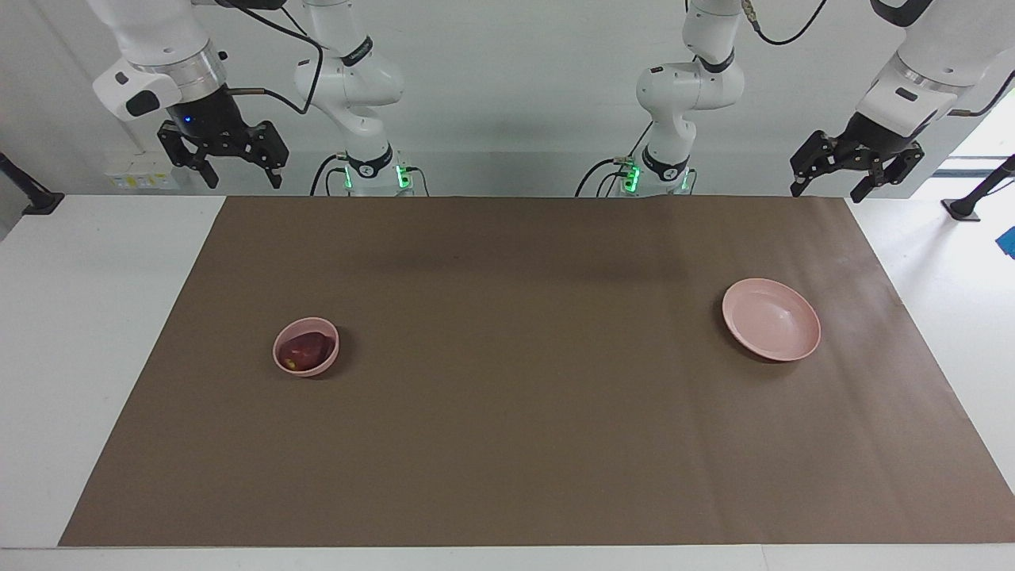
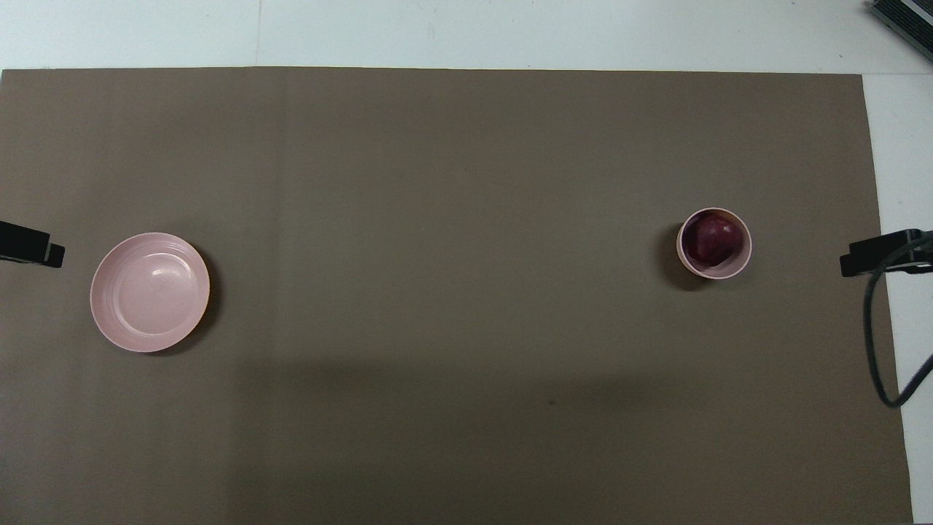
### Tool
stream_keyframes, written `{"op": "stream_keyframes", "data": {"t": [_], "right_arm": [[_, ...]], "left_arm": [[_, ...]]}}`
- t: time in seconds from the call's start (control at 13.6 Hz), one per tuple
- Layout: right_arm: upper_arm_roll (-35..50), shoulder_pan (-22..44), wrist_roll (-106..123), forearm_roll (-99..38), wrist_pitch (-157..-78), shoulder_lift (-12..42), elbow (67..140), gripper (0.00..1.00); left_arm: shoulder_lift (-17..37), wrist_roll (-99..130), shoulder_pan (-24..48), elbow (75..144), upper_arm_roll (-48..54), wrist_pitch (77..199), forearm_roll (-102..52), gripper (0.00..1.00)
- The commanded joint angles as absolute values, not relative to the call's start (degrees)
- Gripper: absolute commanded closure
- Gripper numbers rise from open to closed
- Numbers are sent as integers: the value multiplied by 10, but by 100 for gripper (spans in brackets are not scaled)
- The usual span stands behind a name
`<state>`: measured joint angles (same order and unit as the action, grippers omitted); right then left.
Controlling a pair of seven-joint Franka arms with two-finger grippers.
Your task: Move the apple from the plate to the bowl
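The dark red apple (image 1: 304, 349) (image 2: 713, 240) lies inside the small deep pink bowl (image 1: 279, 358) (image 2: 685, 264), toward the right arm's end of the table. The wide pink plate (image 1: 771, 319) (image 2: 149, 292) sits bare toward the left arm's end. My right gripper (image 1: 234, 183) hangs open and holds nothing, high over the mat's edge by its base. Over the mat's side edge at the other end, my left gripper (image 1: 825, 191) is raised, open with nothing between its fingers. In the overhead view only a tip of each gripper shows at the sides.
A brown mat (image 1: 507, 444) (image 2: 437, 182) covers most of the white table. A black cable (image 2: 875, 350) loops down from the right arm over the mat's edge. The two arm bases (image 1: 373, 170) stand at the robots' edge of the mat.
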<state>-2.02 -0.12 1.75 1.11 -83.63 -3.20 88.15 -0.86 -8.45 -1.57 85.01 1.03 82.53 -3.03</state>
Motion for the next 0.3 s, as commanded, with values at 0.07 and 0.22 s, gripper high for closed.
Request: {"op": "stream_keyframes", "data": {"t": [0.07,0.22], "right_arm": [[-20,-4,28,3,-845,-29,877,0],[-21,-5,32,4,-843,-30,877,0]], "left_arm": [[-12,-91,-9,848,4,817,-33,0],[-12,-91,-13,848,4,817,-33,0]]}}
